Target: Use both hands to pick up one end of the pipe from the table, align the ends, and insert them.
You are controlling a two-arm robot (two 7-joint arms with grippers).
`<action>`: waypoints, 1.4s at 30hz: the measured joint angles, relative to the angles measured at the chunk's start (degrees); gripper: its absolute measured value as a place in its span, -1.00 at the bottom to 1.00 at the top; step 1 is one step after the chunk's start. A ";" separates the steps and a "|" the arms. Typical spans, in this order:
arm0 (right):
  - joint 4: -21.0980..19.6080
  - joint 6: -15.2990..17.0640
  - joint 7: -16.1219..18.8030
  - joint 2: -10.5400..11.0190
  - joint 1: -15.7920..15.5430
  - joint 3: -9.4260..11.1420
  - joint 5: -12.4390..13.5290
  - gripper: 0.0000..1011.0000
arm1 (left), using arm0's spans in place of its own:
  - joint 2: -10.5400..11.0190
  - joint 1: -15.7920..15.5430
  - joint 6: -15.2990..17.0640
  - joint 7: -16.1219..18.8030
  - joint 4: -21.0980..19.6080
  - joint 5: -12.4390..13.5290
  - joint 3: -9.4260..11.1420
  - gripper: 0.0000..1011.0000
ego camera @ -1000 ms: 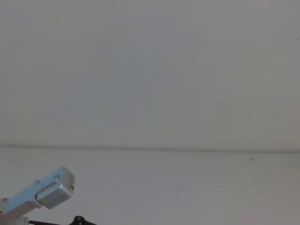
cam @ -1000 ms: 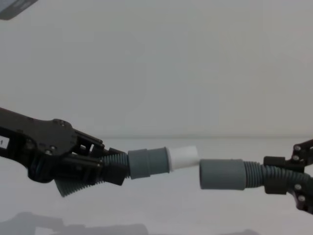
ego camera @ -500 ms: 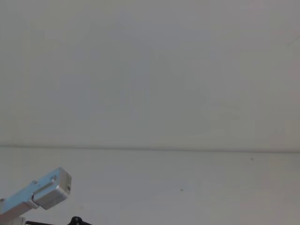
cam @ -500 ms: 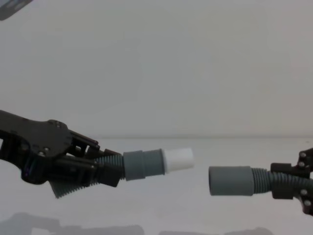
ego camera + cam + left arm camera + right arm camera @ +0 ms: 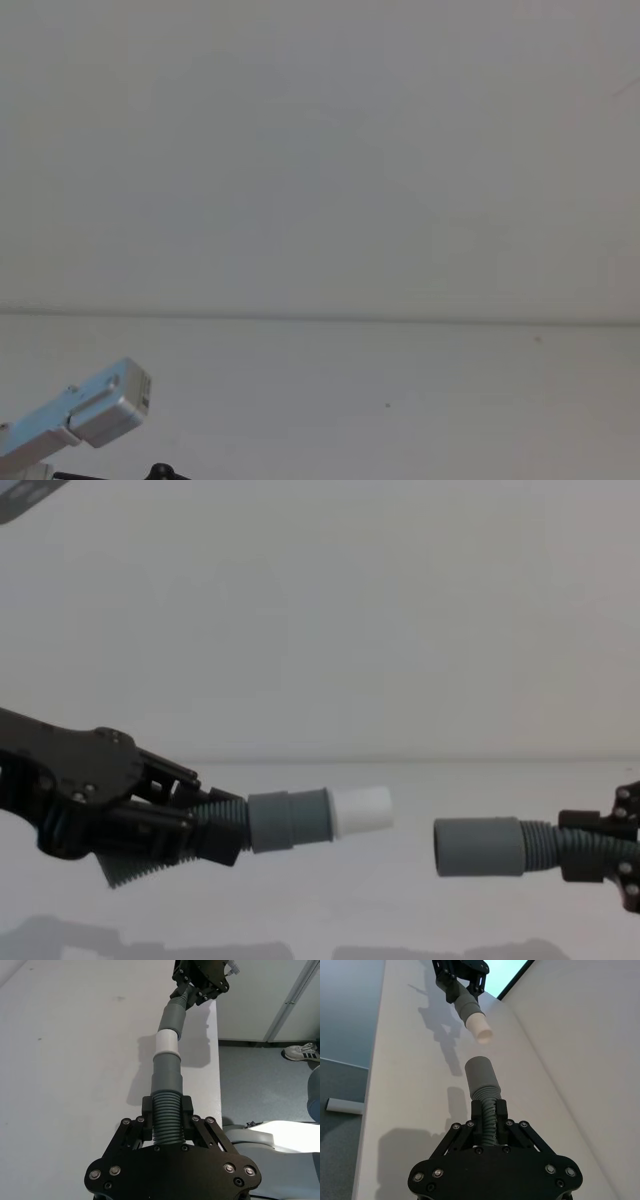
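Grey ribbed plastic pipe (image 5: 225, 820): each black gripper, left (image 5: 215, 830) and right (image 5: 585, 848), is clamped on one end. White tip (image 5: 361, 811) and open cuff (image 5: 479, 847) have separated above the bench (image 5: 320, 920); insertion must be re-approached.

Your head view looked across the table (image 5: 400, 400), a plain white surface running back to the wall (image 5: 320, 150), the two meeting along a thin dark line. Near the table's front left corner, a silver-grey arm segment (image 5: 95, 405) angled up over it. Just below that segment, a small black part (image 5: 160, 470) poked in.
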 joint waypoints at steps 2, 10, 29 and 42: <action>0.01 -0.03 0.04 -0.03 0.13 0.03 0.06 -0.72 | 0.01 -0.12 -0.04 -0.07 0.08 -0.03 0.14 -0.42; -0.09 -0.10 0.08 -0.07 0.47 0.12 0.32 -0.72 | 0.01 -0.50 -0.14 -0.18 0.33 -0.11 0.62 -0.42; -1.05 -0.16 0.26 -0.19 0.46 0.20 1.00 -0.73 | -0.41 -1.68 -0.33 -0.11 1.08 -0.04 1.95 -0.42; -1.13 0.08 0.26 -0.75 0.68 -0.31 1.10 -0.74 | -0.19 -2.23 -0.37 0.12 1.07 -0.14 2.49 -0.42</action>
